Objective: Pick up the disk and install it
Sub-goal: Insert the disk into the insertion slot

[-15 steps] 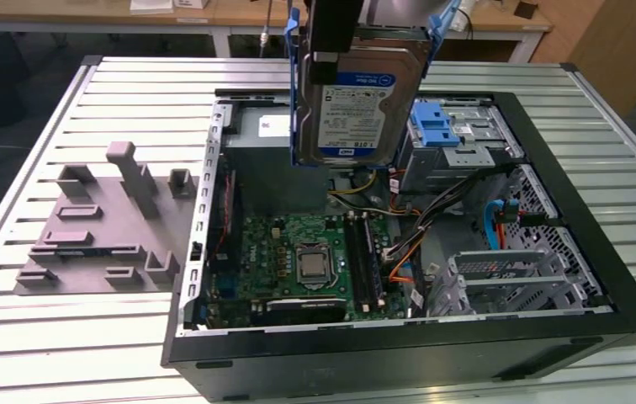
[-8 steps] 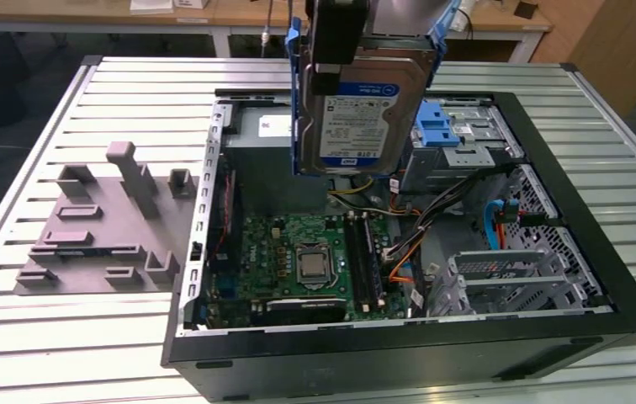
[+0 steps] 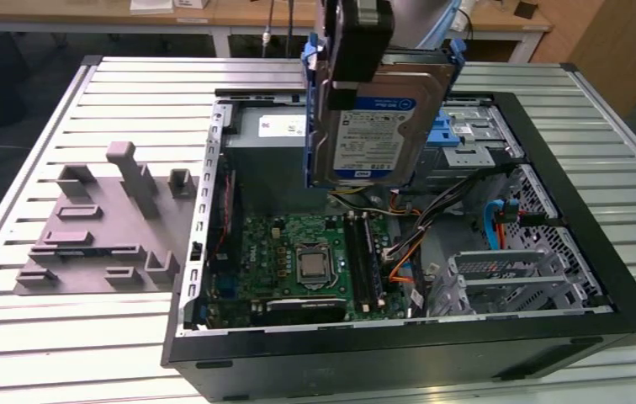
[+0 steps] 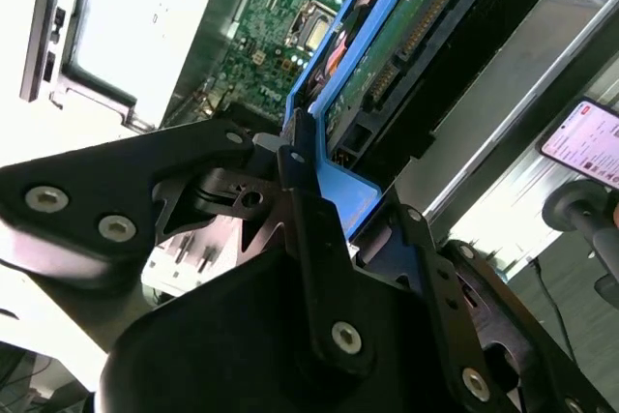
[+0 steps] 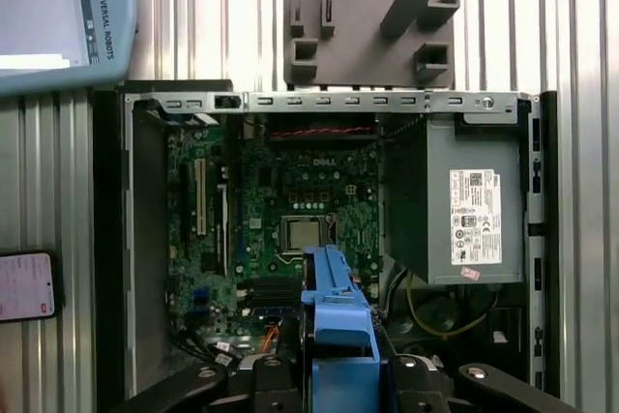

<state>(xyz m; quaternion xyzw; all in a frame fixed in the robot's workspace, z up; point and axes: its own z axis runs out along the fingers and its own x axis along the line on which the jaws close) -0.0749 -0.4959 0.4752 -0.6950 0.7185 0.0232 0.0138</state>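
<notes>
The gripper (image 3: 354, 71) is clamped on the blue carrier bracket at the upper end of the disk (image 3: 380, 126). In the second wrist view its black fingers (image 4: 302, 229) pinch the edge of that bracket, with the disk's green circuit side (image 4: 406, 36) running away from them. The disk hangs nearly upright in the air above the open computer case (image 3: 408, 358), label side toward the exterior camera, held clear of the case and not seated in any bay. Inside the case, the green motherboard (image 3: 295, 252) lies flat on the floor with its square processor socket (image 3: 315, 263) near the middle. The grey power supply box (image 3: 267, 143) sits in a corner of the case, and metal drive cages (image 3: 520, 269) with blue and orange cables fill the opposite side. In the first wrist view the blue carrier (image 5: 334, 307) hangs over the motherboard (image 5: 280, 191), beside the power supply (image 5: 455, 210). Outside the case, a grey moulded fixture block (image 3: 99, 227) rests on the slatted metal table (image 3: 26, 337) just beside the case wall, and a phone (image 5: 24, 285) lies off the case's adjoining side.
</notes>
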